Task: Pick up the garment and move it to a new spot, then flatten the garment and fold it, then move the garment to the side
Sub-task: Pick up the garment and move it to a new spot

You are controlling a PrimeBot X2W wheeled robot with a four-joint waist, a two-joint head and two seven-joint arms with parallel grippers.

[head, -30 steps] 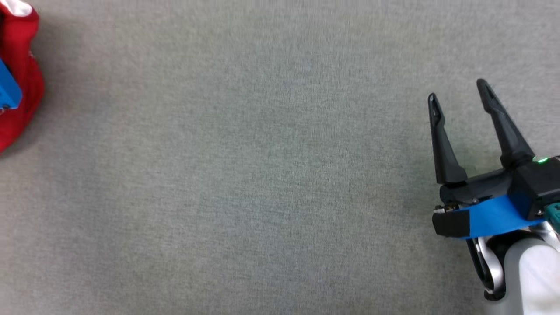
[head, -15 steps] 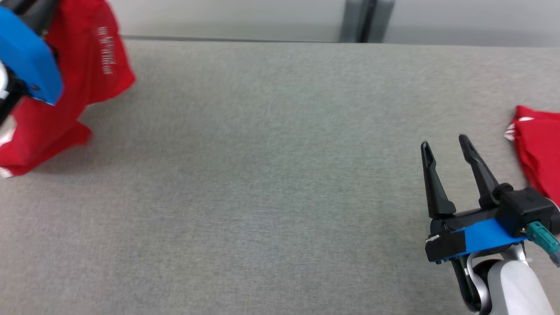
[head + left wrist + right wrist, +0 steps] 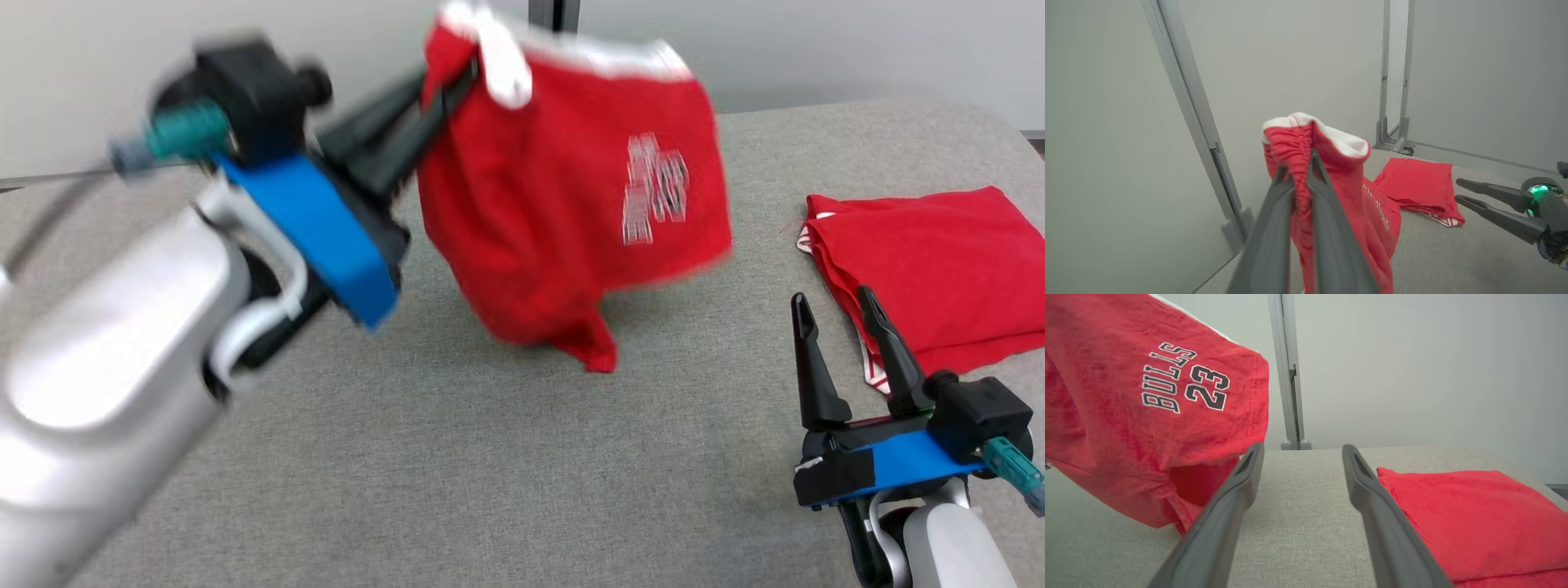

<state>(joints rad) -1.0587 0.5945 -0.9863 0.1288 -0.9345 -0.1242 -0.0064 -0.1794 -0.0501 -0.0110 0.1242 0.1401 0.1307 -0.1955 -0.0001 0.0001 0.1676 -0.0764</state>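
What moved: the head camera has swung up, so the whole picture has shifted. Even so, the left end effector point(image 3: 445, 82) and the garment point(image 3: 563, 204) it carries have come from the far left to the middle, much nearer the right end effector point(image 3: 833, 300).
Left end effector: clenched tight on the bunched waistband point(image 3: 1296, 143) of the garment.
Right end effector: fingers wide apart with nothing in them, low over the bench point(image 3: 490, 474) on the right.
Garment: red, hanging in the air from the left end effector. Its lowest corner may be touching the bench, but the head view is too blurred to be sure.
Close by: a folded red cloth point(image 3: 939, 261) lies flat on the bench, just beside the right end effector.
Step in hand: my guess is carrying the garment to its new spot.
How to do it well: hold tight, come down slowly over the bare middle of the bench, away from the folded red cloth. Let the bottom land first, so it lays out and does not heap.
Left wrist view adds: the pinch itself, with gathered cloth squeezed between the two fingers.
Right wrist view adds: the print point(image 3: 1184, 381) reads "BULLS 23". The head view smears it.
Head view adds: both arms at once.
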